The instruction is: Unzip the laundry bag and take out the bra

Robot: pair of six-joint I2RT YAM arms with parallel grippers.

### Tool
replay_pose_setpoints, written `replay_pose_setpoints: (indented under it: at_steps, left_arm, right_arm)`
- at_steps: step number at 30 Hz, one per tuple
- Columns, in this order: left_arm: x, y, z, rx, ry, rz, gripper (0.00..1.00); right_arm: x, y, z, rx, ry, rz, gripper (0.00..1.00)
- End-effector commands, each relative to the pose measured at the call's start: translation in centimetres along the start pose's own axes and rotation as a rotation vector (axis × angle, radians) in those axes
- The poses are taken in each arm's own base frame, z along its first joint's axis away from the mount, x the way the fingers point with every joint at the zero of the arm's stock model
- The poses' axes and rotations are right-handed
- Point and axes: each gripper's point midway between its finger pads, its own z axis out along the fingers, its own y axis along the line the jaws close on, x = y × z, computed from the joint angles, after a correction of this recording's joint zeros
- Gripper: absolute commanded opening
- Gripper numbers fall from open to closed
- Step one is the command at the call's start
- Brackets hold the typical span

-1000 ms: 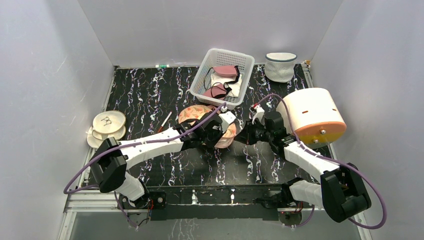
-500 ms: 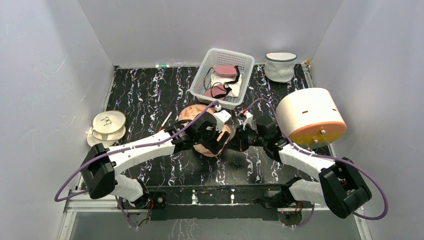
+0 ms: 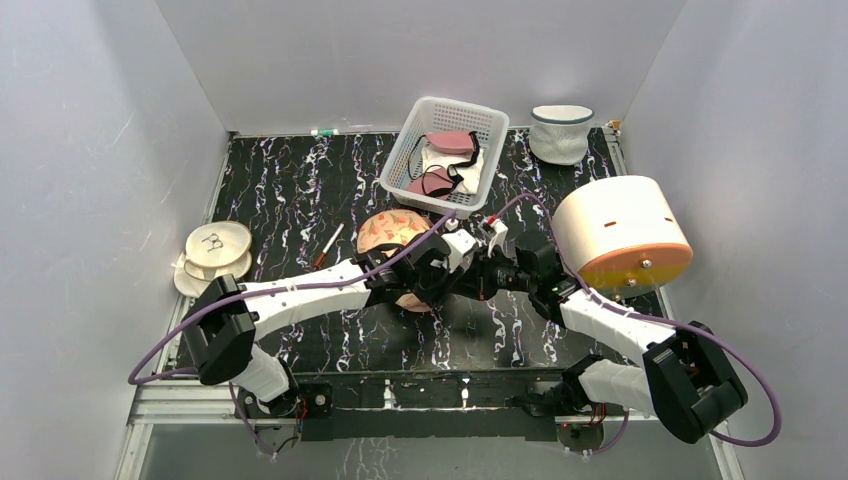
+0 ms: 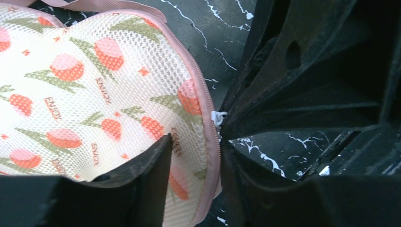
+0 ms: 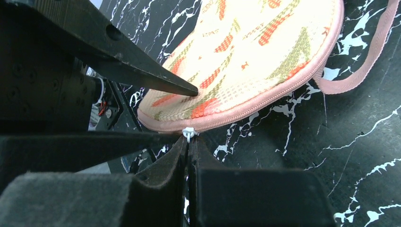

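Note:
The laundry bag [image 3: 390, 230] lies at the table's middle, peach-pink mesh with red-green prints [image 4: 94, 85] and salmon zip trim [image 5: 255, 56]. My left gripper [image 3: 428, 280] straddles its near edge [image 4: 195, 139]: one finger presses on the mesh top, the other sits against the zip trim, closing on the rim. My right gripper [image 3: 470, 280] is shut [image 5: 189, 141] on the small white zip pull [image 5: 188, 133], which also shows in the left wrist view as a white zip pull [image 4: 217, 116]. The zip looks closed. The bra is hidden.
A white basket [image 3: 400, 165] with pink and white garments stands behind the bag. A white mesh tub [image 3: 560, 132] is at the back right, a cream drum with an orange face [image 3: 622, 232] to the right, a cream disc case [image 3: 213, 250] at the left. The bag's pink loop strap [image 5: 359, 78] lies on the table.
My left gripper let go, opened wide and is now closing over the bag's near rim. The right gripper stayed shut and shifted slightly left with the zip pull.

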Motion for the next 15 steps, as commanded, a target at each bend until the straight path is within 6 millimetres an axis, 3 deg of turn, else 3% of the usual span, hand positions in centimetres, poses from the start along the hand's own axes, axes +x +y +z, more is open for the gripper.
replay_pose_setpoints:
  at_steps: [1,8,15]
  left_arm:
    - [-0.7,1.2,-0.7,-0.070,-0.013,0.026,0.33]
    - [-0.2,2.5,-1.9,-0.126,-0.005,0.047,0.09]
    - [-0.1,2.5,-3.5,-0.114,-0.028,0.044,0.00]
  right_arm:
    - [-1.7,1.4,0.2,-0.051,-0.049,-0.055,0.00]
    - [-1.9,0.3,0.0,0.022,-0.058,-0.066,0.00]
    - [-2.1,-2.9,0.0,0.191,-0.062,-0.036,0.00]
